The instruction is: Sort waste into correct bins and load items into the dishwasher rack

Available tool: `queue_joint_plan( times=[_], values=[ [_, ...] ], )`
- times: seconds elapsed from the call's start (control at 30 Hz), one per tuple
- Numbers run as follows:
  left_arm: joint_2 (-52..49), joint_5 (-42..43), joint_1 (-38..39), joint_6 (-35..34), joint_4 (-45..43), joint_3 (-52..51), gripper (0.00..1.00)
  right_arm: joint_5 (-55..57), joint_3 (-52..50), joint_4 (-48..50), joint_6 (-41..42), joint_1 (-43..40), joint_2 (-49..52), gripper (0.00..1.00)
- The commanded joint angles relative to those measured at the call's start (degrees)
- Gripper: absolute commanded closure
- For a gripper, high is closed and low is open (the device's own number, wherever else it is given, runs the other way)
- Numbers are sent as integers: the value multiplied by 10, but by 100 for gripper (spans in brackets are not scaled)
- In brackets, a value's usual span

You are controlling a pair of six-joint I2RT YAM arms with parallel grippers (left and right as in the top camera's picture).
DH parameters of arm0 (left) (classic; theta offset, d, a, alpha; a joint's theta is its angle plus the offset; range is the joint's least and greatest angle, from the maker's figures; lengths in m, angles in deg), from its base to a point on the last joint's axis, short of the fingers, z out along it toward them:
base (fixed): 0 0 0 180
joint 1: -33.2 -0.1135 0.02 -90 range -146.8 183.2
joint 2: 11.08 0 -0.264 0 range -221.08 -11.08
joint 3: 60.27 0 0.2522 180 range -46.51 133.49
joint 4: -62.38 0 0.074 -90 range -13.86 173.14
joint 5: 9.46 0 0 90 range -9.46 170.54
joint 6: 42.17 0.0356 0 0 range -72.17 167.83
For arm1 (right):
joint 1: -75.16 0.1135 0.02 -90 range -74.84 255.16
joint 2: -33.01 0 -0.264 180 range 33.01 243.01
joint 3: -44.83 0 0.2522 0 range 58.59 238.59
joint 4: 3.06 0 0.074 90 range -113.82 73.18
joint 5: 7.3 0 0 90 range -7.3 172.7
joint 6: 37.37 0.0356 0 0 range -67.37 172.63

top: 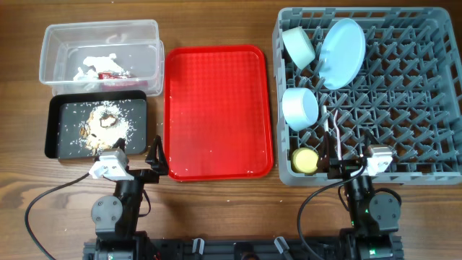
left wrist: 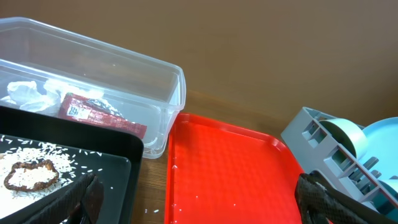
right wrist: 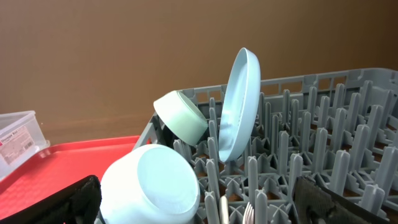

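Note:
The red wrapper point(top: 110, 74) with white paper bits lies in the clear tub point(top: 58, 36), also in the left wrist view point(left wrist: 102, 115). Brownish-white food scraps point(top: 105, 124) lie in the black tray point(top: 61, 148). The grey rack point(top: 404, 94) holds the pale green bowl point(top: 299, 45), light blue plate point(top: 341, 53), light blue bowl point(top: 299, 108), yellow cup point(top: 305, 159) and white fork and spoon point(top: 333, 128). My left gripper point(left wrist: 199, 202) is open and empty over the black tray's near right corner. My right gripper point(right wrist: 202, 202) is open and empty at the rack's near edge.
The flat red serving tray point(top: 216, 108) lies between the bins and the rack, with a few rice grains on it. Both arm bases stand at the table's front edge. Cables run along the front of the wooden table.

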Motion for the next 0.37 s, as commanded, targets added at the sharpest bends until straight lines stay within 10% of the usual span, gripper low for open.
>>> queue_joint_plan(
  times=[0.0,0.33],
  values=[
    [6,-6,-4,13,2,-3,0,-10,-2,1,8,-2,-5,0],
    [6,-5,-4,13,2,-3,0,-10,-2,1,8,-2,-5,0]
  ],
)
